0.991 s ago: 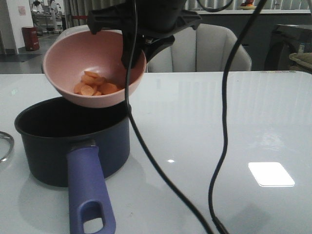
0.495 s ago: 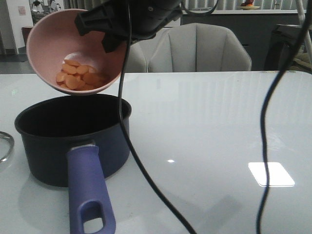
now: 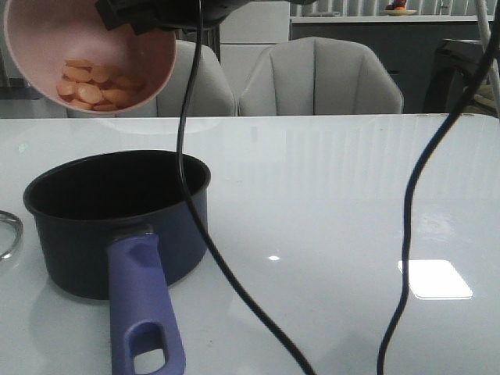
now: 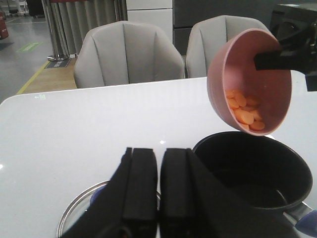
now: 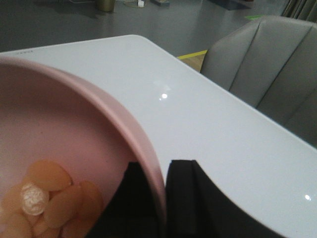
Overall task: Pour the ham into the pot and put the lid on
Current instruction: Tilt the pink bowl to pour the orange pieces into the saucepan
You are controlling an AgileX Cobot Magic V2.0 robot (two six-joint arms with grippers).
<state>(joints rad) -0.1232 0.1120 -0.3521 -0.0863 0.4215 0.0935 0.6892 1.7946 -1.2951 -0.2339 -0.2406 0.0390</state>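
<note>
Ham [image 3: 92,87] slices light, loose, slide-prone inside tilted pink bowl [image 3: 47,39] above pot [image 3: 117,219]. Right gripper [image 5: 163,198] pinches bowl rim; left gripper [image 4: 158,198] pressed together, empty.

Hanging tilted above the dark pot [image 4: 252,168], mouth facing the camera: pink bowl [image 4: 250,82], pinched at its rim by the right gripper [image 4: 270,59]. Lying heaped in the bowl's low side: orange ham [image 4: 245,111] slices. Sitting nearly closed with nothing between the jaws: left gripper [image 4: 158,186], above the glass lid [image 4: 81,218] resting on the white surface [image 4: 74,134]. Standing behind: two grey chairs [image 4: 126,52].
</note>
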